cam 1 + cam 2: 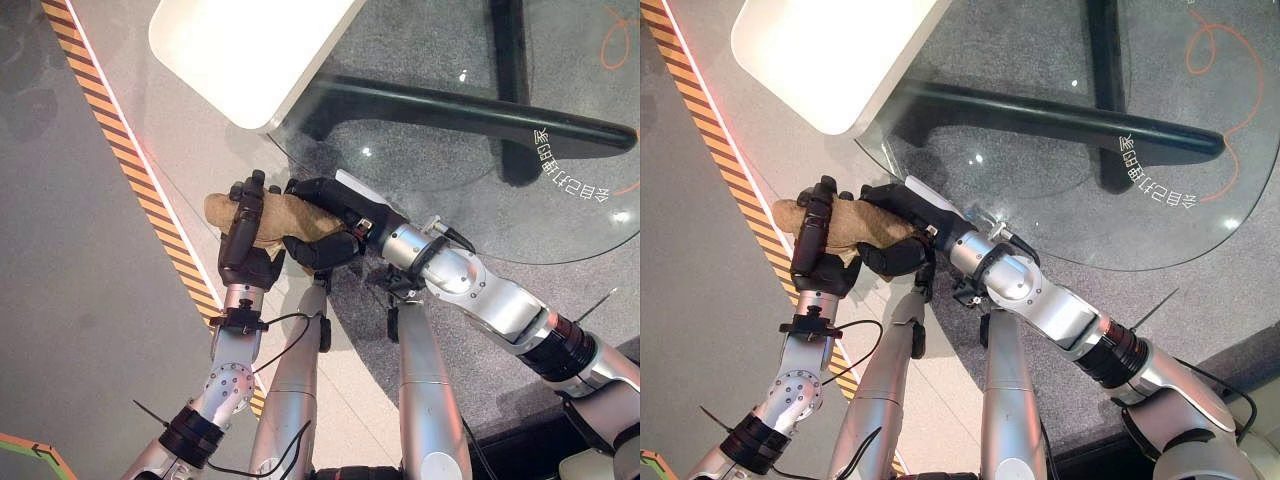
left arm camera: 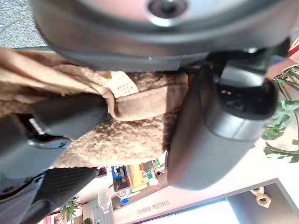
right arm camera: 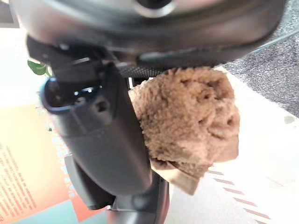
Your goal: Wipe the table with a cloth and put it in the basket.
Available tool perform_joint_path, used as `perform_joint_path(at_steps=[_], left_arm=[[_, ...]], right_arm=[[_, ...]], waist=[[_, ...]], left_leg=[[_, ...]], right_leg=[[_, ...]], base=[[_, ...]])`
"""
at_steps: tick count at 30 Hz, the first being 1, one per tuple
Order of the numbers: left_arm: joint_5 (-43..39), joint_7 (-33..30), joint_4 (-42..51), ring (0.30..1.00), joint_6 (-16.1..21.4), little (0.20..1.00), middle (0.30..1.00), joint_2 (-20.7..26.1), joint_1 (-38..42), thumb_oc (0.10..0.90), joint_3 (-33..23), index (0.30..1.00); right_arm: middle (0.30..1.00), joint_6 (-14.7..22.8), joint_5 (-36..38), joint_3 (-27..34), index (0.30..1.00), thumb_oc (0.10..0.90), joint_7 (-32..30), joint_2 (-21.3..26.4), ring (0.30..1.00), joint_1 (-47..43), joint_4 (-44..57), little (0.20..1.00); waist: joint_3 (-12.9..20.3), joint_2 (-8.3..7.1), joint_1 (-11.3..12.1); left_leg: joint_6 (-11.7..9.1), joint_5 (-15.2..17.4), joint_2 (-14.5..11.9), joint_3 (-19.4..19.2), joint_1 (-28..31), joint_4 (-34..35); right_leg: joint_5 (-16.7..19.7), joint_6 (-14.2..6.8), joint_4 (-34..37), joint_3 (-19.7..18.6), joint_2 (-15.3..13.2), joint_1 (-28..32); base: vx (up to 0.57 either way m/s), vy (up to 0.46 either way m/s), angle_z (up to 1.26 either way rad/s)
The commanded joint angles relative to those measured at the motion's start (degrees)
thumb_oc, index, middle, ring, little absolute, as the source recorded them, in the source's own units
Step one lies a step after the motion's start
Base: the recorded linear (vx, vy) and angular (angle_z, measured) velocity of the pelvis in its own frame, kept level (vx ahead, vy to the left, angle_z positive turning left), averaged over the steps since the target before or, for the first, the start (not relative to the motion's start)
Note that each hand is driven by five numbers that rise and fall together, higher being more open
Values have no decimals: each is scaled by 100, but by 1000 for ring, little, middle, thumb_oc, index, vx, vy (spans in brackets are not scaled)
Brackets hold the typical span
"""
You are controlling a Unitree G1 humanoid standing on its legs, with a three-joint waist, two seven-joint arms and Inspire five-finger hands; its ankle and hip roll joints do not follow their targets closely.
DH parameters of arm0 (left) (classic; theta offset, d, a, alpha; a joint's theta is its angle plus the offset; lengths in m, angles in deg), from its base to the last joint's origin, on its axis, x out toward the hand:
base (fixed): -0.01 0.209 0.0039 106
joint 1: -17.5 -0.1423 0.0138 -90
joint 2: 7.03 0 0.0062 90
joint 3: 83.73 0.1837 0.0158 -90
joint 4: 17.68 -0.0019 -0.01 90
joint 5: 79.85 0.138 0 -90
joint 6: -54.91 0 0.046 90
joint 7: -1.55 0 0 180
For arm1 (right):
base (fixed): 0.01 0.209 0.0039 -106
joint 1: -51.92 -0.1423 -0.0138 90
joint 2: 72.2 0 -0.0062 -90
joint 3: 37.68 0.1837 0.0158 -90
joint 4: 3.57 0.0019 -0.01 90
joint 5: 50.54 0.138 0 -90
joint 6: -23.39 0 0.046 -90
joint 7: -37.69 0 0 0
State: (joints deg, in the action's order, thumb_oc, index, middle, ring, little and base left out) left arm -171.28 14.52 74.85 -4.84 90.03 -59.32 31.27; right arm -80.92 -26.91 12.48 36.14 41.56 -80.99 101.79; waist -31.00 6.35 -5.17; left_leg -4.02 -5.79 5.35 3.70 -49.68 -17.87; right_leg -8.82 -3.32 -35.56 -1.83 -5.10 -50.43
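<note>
Item 1: cloth [image 1: 283, 217]. Tan, fleecy, bunched into a lump, with a small sewn label visible in the left wrist view. Located at the near left edge of the glass table [image 1: 560, 215], off the surface and held between both hands over the pale floor strip. One end pokes out past the left hand toward the striped floor tape [image 1: 130, 170].

Item 2: left hand [image 1: 243, 240]. Dark, rising from the lower left, fingers pointing away from the robot. Fingers and thumb are curled round the cloth's left portion; in its wrist view the fabric fills the space between thumb and fingers and is pinched there.

Item 3: right hand [image 1: 325, 225]. Dark, reaching in from the right across the table's rim. Its fingers wrap the cloth's right portion from above and below; its wrist view shows the bunched fabric clamped against the palm, a wad bulging out beside the thumb. The two hands sit just beside each other, cloth between them.

Item 4: glass table. Round, clear top on a black crossed base [image 1: 470, 105], with white lettering near its far right part.

Item 5: white panel [image 1: 245, 50]. Rounded corner, lying over the table's far left rim.

Item 6: orange printed line. Looped on the glass table top, far right.
</note>
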Motion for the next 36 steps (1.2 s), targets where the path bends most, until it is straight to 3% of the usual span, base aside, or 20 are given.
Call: perform_joint_path(at_steps=[1, 23, 28, 36], left_arm=[[655, 835, 1144, 300, 172, 200, 300, -259, 662, 100, -411, 300], [751, 939, 1237, 300, -11, 200, 300, -412, 372, 100, -855, 300], [758, 1000, 1210, 300, 40, 200, 300, -453, 292, 100, -975, 300], [749, 1120, 1195, 300, 155, 200, 300, -531, 93, 100, -1255, 300]], right_arm=[[900, 333, -11, 87, 900, 800, -80, -288, 900, 97, 533, 900], [900, 638, -183, 1211, 900, 800, -491, -218, 900, 705, 840, 900], [900, 846, -117, 1506, 900, 800, -729, -280, 900, 947, 833, 900], [900, 1489, 311, 2203, 900, 800, -927, -579, 900, 1636, 827, 900]], waist=[[121, -34, 22], [121, -93, -76], [121, -106, -116], [121, -106, -232]], left_leg=[[465, 548, 158, -342, 270, -614], [489, 572, 121, -426, 308, -556], [490, 558, 119, -454, 367, -492], [483, 544, 93, -520, 471, -405]], right_leg=[[919, 94, 1135, 12, 350, 149], [952, 62, 1168, 19, 351, 148], [962, 55, 1221, 20, 370, 203], [954, 53, 1228, 20, 422, 273]], base=[[0, 0, 0], [0, 0, 0], [0, 0, 0], [-6, 15, -6]])
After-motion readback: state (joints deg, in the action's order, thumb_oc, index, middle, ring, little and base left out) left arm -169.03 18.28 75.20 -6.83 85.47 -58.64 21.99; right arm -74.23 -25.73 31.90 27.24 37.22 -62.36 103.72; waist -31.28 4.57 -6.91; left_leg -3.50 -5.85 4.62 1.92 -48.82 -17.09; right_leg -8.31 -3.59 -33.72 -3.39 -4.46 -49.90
